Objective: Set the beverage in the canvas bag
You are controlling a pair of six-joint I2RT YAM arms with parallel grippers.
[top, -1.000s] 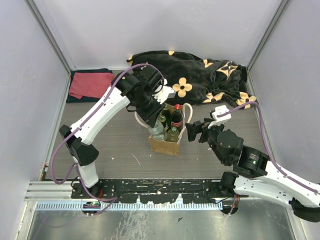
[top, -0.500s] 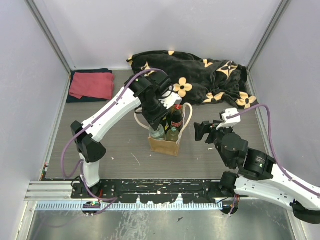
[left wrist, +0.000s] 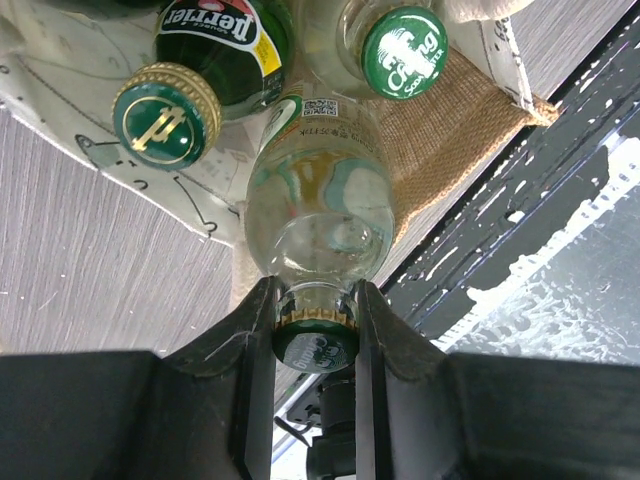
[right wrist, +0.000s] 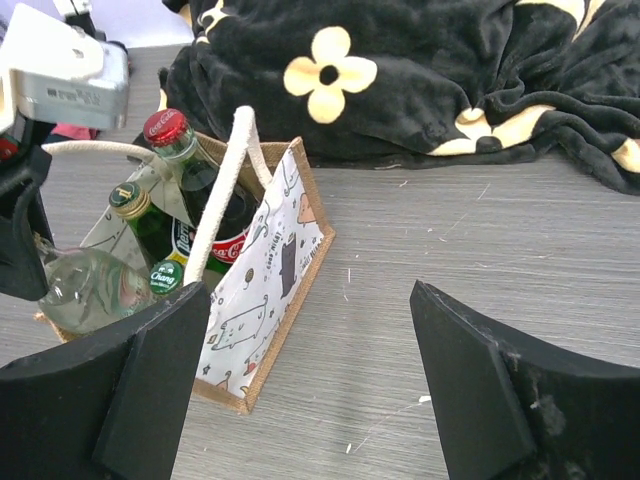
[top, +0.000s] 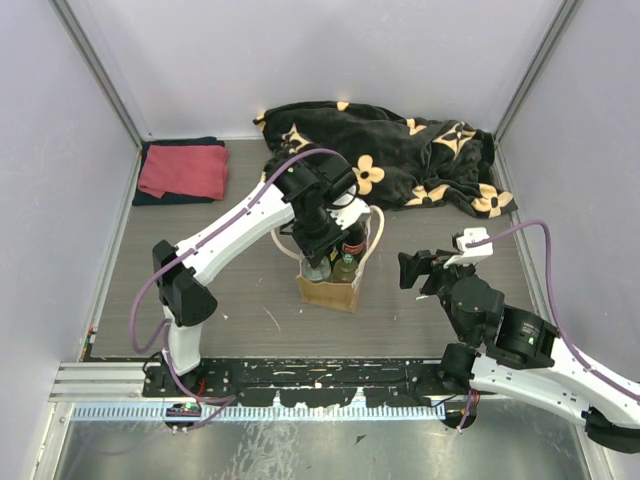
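Observation:
The canvas bag (top: 332,288) stands mid-table, tan with white rope handles and a pale printed side (right wrist: 262,300). It holds a red-capped cola bottle (right wrist: 190,160), a green Perrier bottle (left wrist: 205,60) and a green-capped Chang bottle (left wrist: 400,45). My left gripper (left wrist: 315,320) is shut on the neck of a clear Chang bottle (left wrist: 320,200), just under its green cap, holding it tilted with its body inside the bag; it also shows in the right wrist view (right wrist: 90,285). My right gripper (right wrist: 310,380) is open and empty, right of the bag above the table.
A black flower-patterned blanket (top: 400,150) lies at the back right. A folded red cloth (top: 183,170) lies on a dark cloth at the back left. The black rail (top: 320,380) runs along the near edge.
My left gripper has lowered the clear bottle further into the bag. My right gripper has drawn back to the right, away from the bag.

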